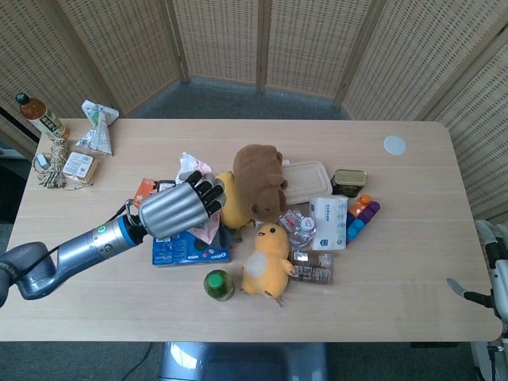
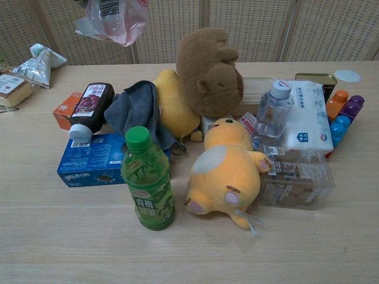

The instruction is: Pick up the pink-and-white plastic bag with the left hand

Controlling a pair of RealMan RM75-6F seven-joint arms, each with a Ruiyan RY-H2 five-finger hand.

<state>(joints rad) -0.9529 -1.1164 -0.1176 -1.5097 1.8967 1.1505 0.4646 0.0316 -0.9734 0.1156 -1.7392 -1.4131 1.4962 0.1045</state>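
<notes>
Far out at nine o'clock on the pale wooden counter [image 1: 413, 238] stand a brown-capped tea bottle [image 1: 40, 115], a bundle of tan rope [image 1: 52, 163] and a crumpled green-and-white snack packet [image 1: 96, 127].

Next comes the left hand [image 1: 176, 209], silver-backed with dark fingers [image 1: 208, 194], raised above the clutter at the nine o'clock side of the central pile. Its fingers are clenched on the pink-and-white plastic bag [image 1: 198, 198], which bunches out above and below them. In the chest view the bag [image 2: 115, 21] hangs clear of the counter near the top edge, with the hand itself out of that frame.

Below it lie an orange cardboard box [image 2: 66, 109], a dark juice bottle on its side with a white cap [image 2: 89, 109] and a blue Oreo biscuit box [image 2: 95, 163], with a grey cloth [image 2: 139, 112] draped beside them. A green-capped tea bottle [image 2: 147, 180] stands upright at six o'clock of the Oreo box.

Toward the middle, a brown plush bear [image 2: 210, 74] leans over a yellow plush [image 2: 174, 106], and a yellow plush duck [image 2: 228, 171] lies at five o'clock of them.

At three o'clock of the duck are a clear water bottle [image 2: 271, 115], a white tissue pack [image 2: 308, 118], a clear packet of brown snacks [image 2: 293, 180] and coloured plastic blocks [image 2: 343, 112].

The right hand [image 1: 492, 270] shows only in part at the far three o'clock edge, off the counter; its fingers are released.
</notes>
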